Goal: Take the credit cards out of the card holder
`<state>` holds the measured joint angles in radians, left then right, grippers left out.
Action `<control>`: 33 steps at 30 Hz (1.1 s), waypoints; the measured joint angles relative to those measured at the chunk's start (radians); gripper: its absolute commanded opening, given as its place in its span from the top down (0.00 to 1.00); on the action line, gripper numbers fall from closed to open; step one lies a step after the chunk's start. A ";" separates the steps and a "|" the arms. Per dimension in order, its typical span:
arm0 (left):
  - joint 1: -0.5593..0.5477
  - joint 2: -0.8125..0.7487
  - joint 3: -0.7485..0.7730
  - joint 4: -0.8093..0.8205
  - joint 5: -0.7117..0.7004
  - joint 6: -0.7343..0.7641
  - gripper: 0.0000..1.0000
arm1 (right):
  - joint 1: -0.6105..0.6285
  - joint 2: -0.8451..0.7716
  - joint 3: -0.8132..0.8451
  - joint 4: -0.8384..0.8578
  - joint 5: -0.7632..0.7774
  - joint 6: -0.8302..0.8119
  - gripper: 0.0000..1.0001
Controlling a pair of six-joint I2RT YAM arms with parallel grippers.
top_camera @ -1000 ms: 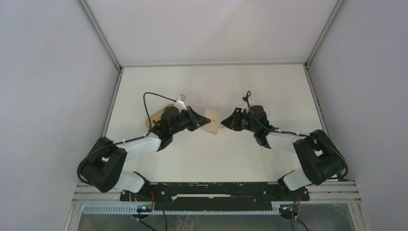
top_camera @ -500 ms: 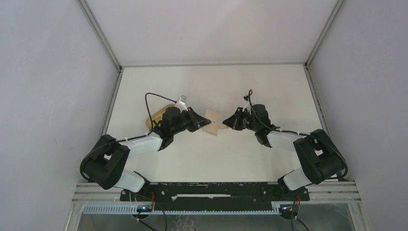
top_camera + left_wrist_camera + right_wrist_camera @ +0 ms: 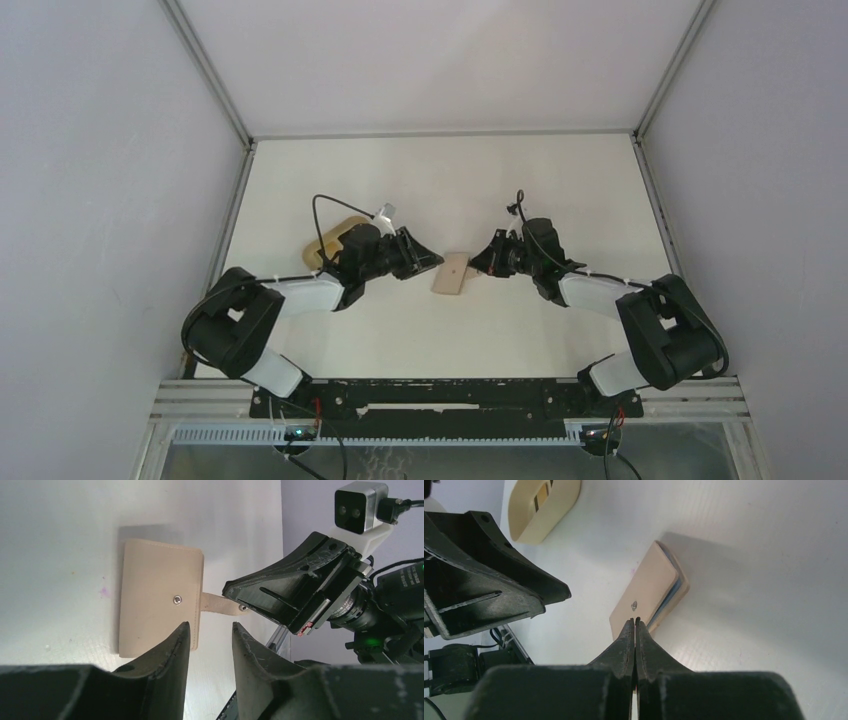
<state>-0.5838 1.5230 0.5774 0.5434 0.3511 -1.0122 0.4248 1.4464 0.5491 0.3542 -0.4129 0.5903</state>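
Card holder [image 3: 452,273] dragged nearer, right pincer [image 3: 635,621] pinching tab [image 3: 216,603], cream plastic tray [image 3: 524,526] left

This is a robotics lab test cell. A white bench [image 3: 440,330] is boxed in by plain grey panels [image 3: 100,200] at 9, 12 and 3 o'clock, joined by aluminium posts [image 3: 205,70]. At 6 o'clock a black mounting rail [image 3: 440,395] carries the left arm [image 3: 290,295] and right arm [image 3: 600,292], beside a slotted cable duct [image 3: 370,435].
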 measured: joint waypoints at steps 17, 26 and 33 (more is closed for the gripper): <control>-0.007 0.102 0.000 0.008 0.110 0.002 0.45 | 0.008 -0.054 0.000 -0.068 -0.008 -0.027 1.00; -0.023 0.114 0.005 -0.006 0.133 0.030 0.31 | 0.008 -0.087 0.000 -0.071 -0.012 -0.032 1.00; -0.024 0.116 0.008 -0.008 0.135 0.062 0.15 | 0.008 -0.106 0.000 -0.082 -0.017 -0.034 1.00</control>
<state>-0.6079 1.6386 0.5858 0.5358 0.4858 -0.9504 0.4324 1.3399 0.5491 0.2726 -0.4297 0.5568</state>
